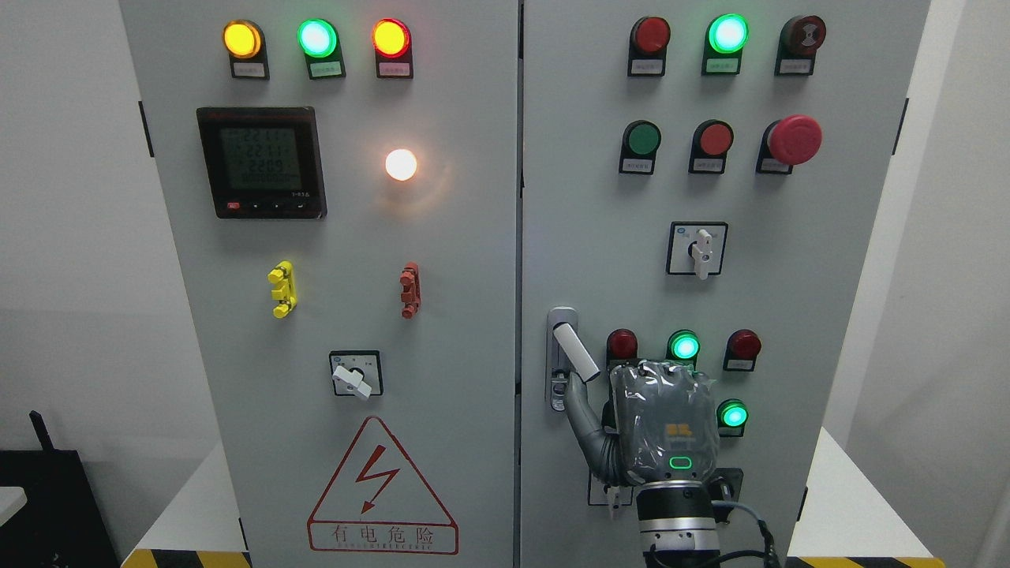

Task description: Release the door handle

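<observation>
handle: lower left of right door, just beside centre seam; lever swung out of its housing, tilted, free end down-right
right hand: back of hand toward camera, low on right door; arm in from bottom edge, right of middle
contact: one finger stretched up-left, tip at handle housing just under lever; looks touching, not certain
grip: no wrap around lever visible; rest of fingers hidden behind palm, so spread or curled: cannot tell
left hand: out of view
progress: judged late stage; lever already popped, hold looks mostly let go, only that finger near handle
left to do: pull finger clear of housing, back hand away from door
edges: lever tip close above finger; red and green lamps right above knuckles, another green lamp at hand's right, small switch plate behind wrist
open room: bare door panel between handle and rotary switch; safest exit probably straight back toward camera, slightly down
risk: sideways sweep could bump lamps or snag lever
</observation>
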`<action>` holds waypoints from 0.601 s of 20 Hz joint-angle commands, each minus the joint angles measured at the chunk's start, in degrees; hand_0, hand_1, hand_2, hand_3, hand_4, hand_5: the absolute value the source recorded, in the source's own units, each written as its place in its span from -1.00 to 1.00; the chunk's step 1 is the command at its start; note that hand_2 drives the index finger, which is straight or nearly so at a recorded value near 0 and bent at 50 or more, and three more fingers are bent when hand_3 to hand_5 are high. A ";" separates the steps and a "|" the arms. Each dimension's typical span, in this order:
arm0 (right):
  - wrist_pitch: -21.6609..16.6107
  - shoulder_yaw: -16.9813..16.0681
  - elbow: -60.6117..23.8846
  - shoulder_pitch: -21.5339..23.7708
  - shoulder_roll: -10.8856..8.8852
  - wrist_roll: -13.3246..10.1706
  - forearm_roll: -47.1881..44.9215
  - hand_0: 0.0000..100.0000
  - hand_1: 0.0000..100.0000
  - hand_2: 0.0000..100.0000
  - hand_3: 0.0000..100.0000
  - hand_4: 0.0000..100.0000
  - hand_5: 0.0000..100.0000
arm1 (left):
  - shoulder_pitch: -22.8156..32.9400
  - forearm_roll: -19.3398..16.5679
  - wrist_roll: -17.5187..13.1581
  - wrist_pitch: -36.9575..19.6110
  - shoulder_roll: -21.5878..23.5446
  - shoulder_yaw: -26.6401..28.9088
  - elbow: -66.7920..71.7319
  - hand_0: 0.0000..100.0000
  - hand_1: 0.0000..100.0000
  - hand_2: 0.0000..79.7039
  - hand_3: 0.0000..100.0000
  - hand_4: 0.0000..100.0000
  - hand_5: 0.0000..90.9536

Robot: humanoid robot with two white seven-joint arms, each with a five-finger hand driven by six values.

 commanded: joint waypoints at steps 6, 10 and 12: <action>0.04 -0.37 -0.02 0.00 0.01 0.20 0.00 0.16 -1.00 1.00 1.00 1.00 0.93 | 1.76 0.00 0.05 -0.02 0.00 0.00 -1.76 -0.76 -0.22 -1.00 -1.00 -1.00 -1.00; -0.05 -0.63 -0.11 0.00 0.01 0.20 0.00 0.17 -1.00 1.00 1.00 1.00 0.93 | 1.76 0.00 0.05 -0.02 0.00 0.00 -1.76 -0.76 -0.22 -1.00 -1.00 -1.00 -1.00; 0.04 -0.63 -0.20 0.00 0.01 0.20 0.00 0.17 -1.00 1.00 1.00 1.00 0.93 | 1.76 0.00 0.05 -0.02 0.00 0.00 -1.76 -0.76 -0.22 -1.00 -1.00 -1.00 -1.00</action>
